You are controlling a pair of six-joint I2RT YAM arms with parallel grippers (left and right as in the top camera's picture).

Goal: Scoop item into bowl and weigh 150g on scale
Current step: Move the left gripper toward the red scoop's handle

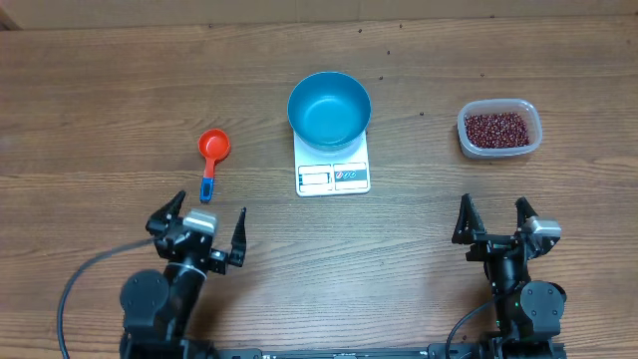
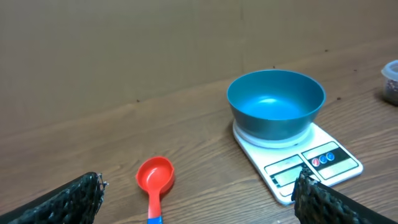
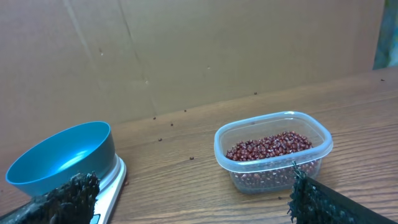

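The blue bowl stands empty on the white scale at the table's middle; both also show in the left wrist view, bowl on scale. The dark red-brown item fills a clear container at the right, seen closer as beans. A red scoop with a blue handle lies left of the scale, just ahead of my left gripper. My left gripper is open and empty. My right gripper, near the front right, is open and empty too.
A brown cardboard wall backs the table. A few stray beans dot the wood between the bowl and the container. Black cables trail from the arm bases at the front edge.
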